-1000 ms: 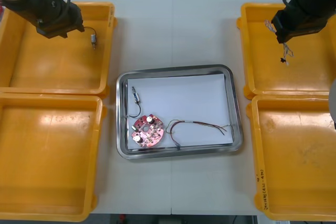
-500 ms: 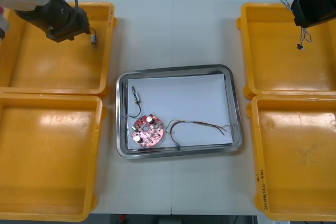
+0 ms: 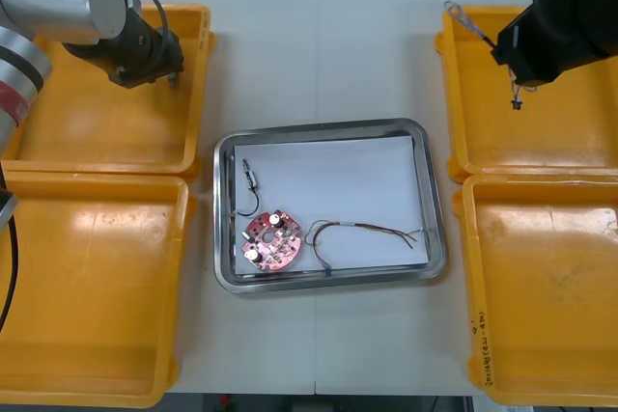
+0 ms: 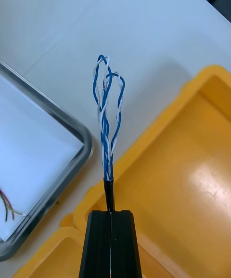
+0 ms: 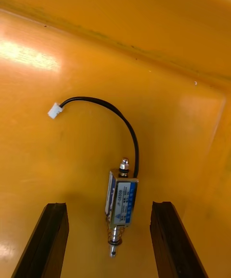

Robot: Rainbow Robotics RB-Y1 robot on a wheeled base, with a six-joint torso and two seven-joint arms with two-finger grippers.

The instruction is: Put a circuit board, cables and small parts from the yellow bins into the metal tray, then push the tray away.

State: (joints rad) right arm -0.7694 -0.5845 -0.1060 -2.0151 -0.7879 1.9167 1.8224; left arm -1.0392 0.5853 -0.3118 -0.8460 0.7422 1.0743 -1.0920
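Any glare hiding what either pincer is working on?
Left wrist view: glare on the left bin floor, clear of the small metal part inside the open left pincer. Right wrist view: glare on the right bin floor, off the blue and white cable held by the right pincer.

Light table [image 3: 319,55]: metal tray [image 3: 328,126] in the middle, two yellow bins [image 3: 201,84] each side, not touching the tray.
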